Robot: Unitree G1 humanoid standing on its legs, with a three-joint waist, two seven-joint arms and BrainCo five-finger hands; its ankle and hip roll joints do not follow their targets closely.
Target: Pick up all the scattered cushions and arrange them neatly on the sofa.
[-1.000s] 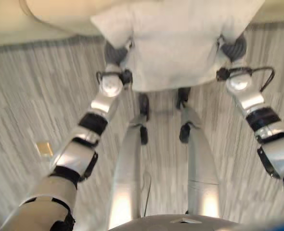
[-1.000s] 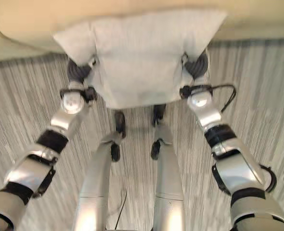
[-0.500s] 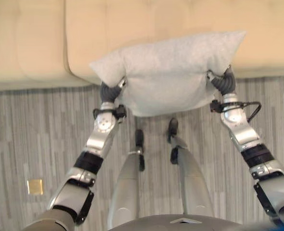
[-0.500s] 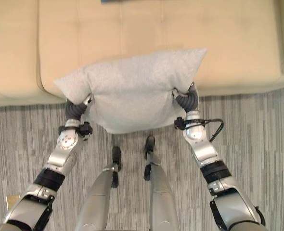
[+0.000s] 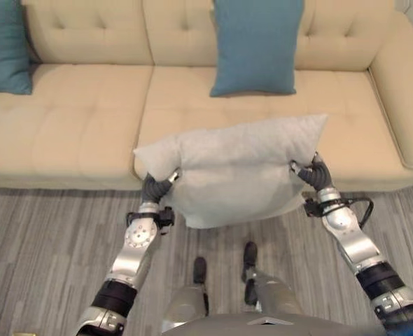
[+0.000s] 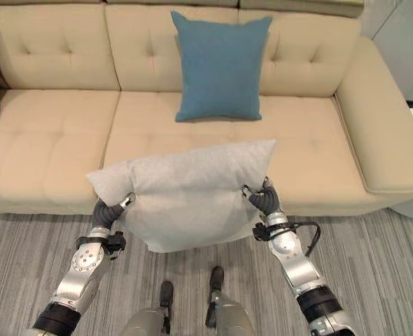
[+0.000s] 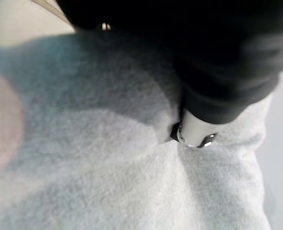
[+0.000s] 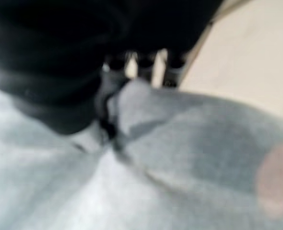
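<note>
Grey cushion (image 6: 185, 192) hung before the sofa (image 6: 318, 147) seat's front edge, pinched at its sides by the left hand (image 6: 106, 212) and right hand (image 6: 262, 199), both arms raised forward; a blue cushion (image 6: 219, 64) leaned against the backrest.

Two blue cushions (image 5: 257, 43), one grey cushion (image 5: 234, 168)
</note>
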